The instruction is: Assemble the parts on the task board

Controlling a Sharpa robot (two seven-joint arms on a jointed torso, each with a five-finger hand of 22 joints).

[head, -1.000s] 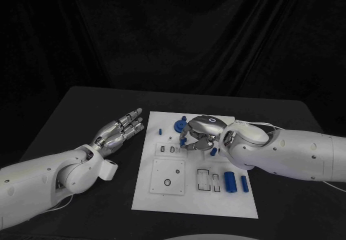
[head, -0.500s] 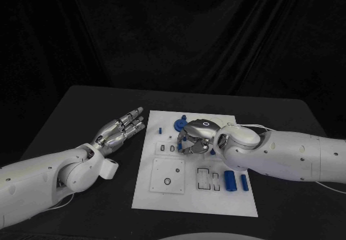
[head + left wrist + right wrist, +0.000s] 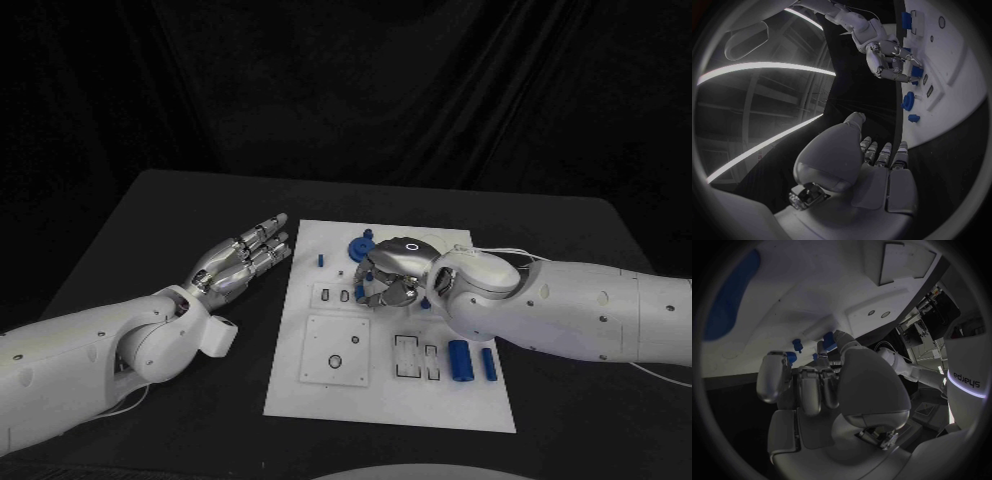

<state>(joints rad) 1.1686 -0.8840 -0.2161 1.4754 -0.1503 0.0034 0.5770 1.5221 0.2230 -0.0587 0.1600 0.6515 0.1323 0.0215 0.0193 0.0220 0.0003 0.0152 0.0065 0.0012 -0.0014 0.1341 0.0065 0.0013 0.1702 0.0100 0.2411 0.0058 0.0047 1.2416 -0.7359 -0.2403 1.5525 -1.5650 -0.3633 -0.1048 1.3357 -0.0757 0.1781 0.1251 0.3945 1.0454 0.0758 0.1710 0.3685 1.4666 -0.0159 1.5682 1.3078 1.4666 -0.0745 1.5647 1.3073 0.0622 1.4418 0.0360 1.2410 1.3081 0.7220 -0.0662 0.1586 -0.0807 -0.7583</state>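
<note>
The white task board (image 3: 433, 400) lies in the middle of the black table. My right hand (image 3: 392, 270) hovers over its upper middle with fingers curled down, and it pinches a small blue part (image 3: 828, 339) between thumb and fingers above the board (image 3: 817, 285). The left wrist view shows that hand (image 3: 889, 57) with its fingertips well above the board's surface (image 3: 954, 65). My left hand (image 3: 238, 258) hovers open with fingers extended above the table left of the board, holding nothing. A round blue part (image 3: 361, 243) and a small blue peg (image 3: 320, 263) stand near the board's far edge.
Two blue cylinders (image 3: 460, 362) (image 3: 489, 365) lie at the board's right side beside rectangular slots (image 3: 415, 358). A square white plate with a hole (image 3: 336, 352) sits on the board's near left. My right forearm (image 3: 577, 310) crosses the board's right edge.
My right hand has shifted slightly left and toward the near side over the board, then held still. The left hand has barely moved.
</note>
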